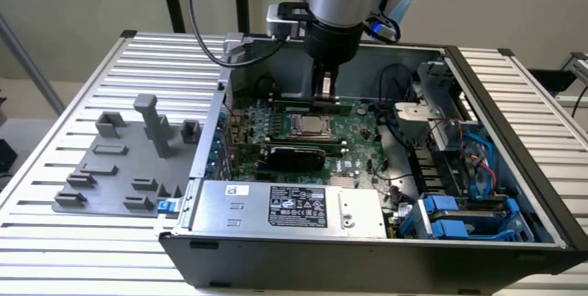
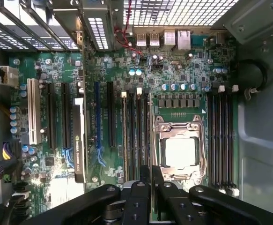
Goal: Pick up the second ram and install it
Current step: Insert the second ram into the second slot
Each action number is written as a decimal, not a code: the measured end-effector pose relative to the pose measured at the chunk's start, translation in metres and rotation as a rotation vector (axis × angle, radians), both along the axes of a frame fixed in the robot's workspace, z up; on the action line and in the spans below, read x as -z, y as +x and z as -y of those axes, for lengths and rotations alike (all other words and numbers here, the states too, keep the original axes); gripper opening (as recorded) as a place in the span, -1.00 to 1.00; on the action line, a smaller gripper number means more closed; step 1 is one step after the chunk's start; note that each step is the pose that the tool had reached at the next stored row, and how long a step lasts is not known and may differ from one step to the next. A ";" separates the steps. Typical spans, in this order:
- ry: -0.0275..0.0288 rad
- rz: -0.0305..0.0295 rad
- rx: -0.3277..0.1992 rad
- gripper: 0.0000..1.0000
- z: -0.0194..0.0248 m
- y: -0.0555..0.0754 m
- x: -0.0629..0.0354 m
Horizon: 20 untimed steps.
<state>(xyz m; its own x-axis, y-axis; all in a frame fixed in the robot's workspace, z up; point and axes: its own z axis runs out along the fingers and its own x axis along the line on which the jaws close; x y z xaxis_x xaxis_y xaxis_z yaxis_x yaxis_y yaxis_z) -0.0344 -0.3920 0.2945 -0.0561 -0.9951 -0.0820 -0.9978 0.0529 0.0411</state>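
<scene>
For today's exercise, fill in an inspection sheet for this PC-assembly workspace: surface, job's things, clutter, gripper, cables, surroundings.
Surface: slatted metal table carrying an open computer case.
Job's things: motherboard with CPU socket and black memory slots; cannot tell whether the second ram sits between the fingers.
Clutter: grey fixture tray beside the case, on the exterior view's left.
Grippers: gripper shut, low inside the case over the memory slots next to the socket.
Cables: red and blue cables inside the case; black cable hanging from the wrist camera over it.
Surroundings: pale wall.
</scene>
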 end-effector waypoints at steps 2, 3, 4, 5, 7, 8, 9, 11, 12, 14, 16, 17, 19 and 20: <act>0.0001 0.0001 0.000 -0.73 -0.0002 0.000 0.0036; 0.0000 0.0000 0.000 -0.73 -0.0003 0.000 0.0054; 0.0000 0.0000 0.000 -0.73 -0.0004 0.000 0.0073; 0.0000 0.0000 0.000 -0.73 -0.0005 0.000 0.0091; 0.0001 0.0001 0.000 -0.73 -0.0007 0.000 0.0127; 0.0001 0.0001 0.000 -0.73 -0.0008 0.000 0.0145; 0.0000 0.0001 0.000 -0.73 -0.0009 0.000 0.0163; 0.0000 0.0001 0.000 -0.73 -0.0011 0.000 0.0200; 0.0001 0.0001 0.000 -0.73 -0.0013 0.000 0.0219; -0.0001 0.0001 -0.001 -0.73 -0.0016 0.000 0.0254; -0.0001 0.0001 -0.001 -0.73 -0.0019 0.000 0.0290; 0.0001 0.0002 -0.001 -0.73 -0.0020 0.000 0.0310; 0.0000 0.0002 -0.002 -0.73 -0.0022 0.000 0.0346; 0.0000 0.0001 -0.002 -0.73 -0.0022 -0.001 0.0364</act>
<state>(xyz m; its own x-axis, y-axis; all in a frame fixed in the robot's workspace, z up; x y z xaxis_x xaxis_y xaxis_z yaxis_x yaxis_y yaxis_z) -0.0350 -0.3898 0.2581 -0.0539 -0.9952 -0.0820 -0.9979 0.0507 0.0410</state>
